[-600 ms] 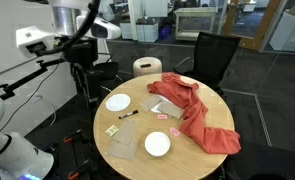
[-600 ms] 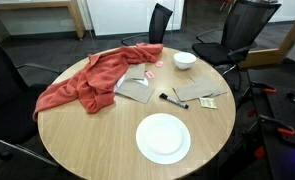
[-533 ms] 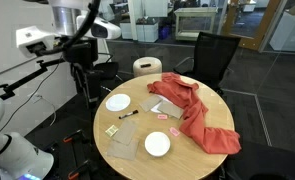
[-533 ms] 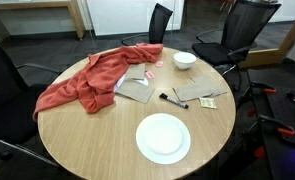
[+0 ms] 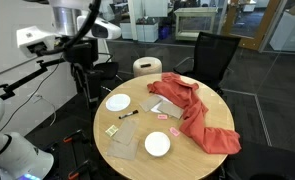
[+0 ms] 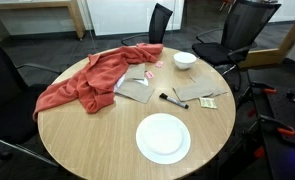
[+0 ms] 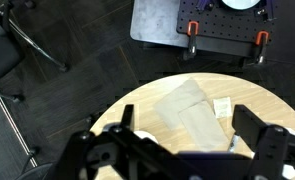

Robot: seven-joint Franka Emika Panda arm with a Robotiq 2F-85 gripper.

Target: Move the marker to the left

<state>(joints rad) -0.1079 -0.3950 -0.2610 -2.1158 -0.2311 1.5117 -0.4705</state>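
Note:
The marker [image 5: 128, 114] is a thin black stick lying on the round wooden table [image 5: 137, 160], between a white plate [image 5: 117, 102] and a red cloth [image 5: 193, 112]. In an exterior view the marker [image 6: 172, 100] lies next to a tan napkin [image 6: 200, 93]. My gripper [image 5: 84, 76] hangs off the table's edge, high and well away from the marker. In the wrist view the gripper [image 7: 185, 122] is open and empty, its fingers wide apart above the tan napkin [image 7: 190, 108]. The marker is mostly hidden by the right finger there.
A white bowl [image 5: 157, 144] sits at the table's near side. A grey napkin [image 6: 137, 90] and small yellow [image 6: 208, 103] and pink [image 5: 162, 116] pieces lie around. Black chairs [image 5: 215, 55] ring the table. A black cart [image 7: 225, 28] stands on the floor.

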